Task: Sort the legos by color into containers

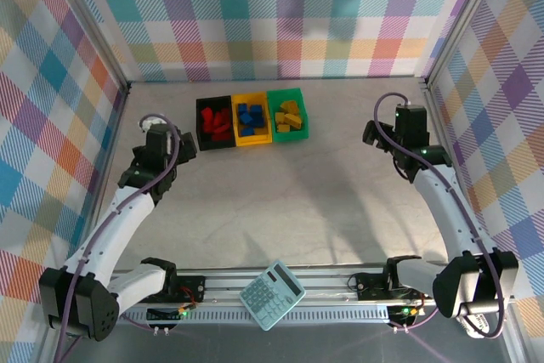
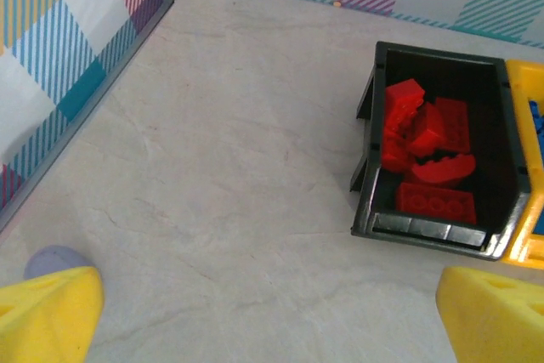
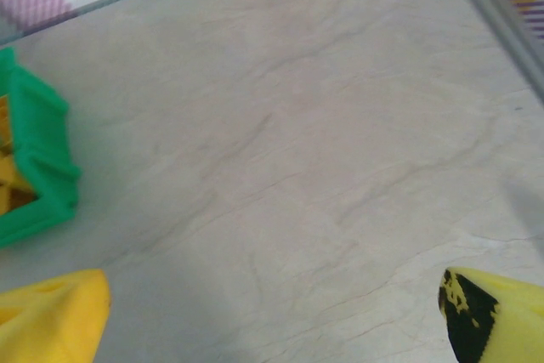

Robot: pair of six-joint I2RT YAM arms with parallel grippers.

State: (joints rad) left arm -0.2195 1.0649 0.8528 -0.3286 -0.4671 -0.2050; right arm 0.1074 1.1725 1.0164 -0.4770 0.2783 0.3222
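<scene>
black bin (image 1: pixel 199 125) of red legos (image 2: pixel 425 138) left of yellow bin (image 1: pixel 253 141), green bin (image 1: pixel 289 136) right of it; left hand (image 2: pixel 272 316), right hand (image 3: pixel 272 316) both spread wide, empty

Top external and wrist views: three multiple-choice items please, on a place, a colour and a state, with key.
1. Where is the teal calculator? A) beside the bins B) on the near rail C) in the green bin
2. Bricks in the black bin are: A) red B) blue C) yellow
3. Left gripper and right gripper are: A) both open, empty B) both shut C) left shut on a brick
Key: 1 B, it lies on the rail; 2 A, left wrist view shows red ones inside; 3 A, jaws spread wide, nothing between.
</scene>
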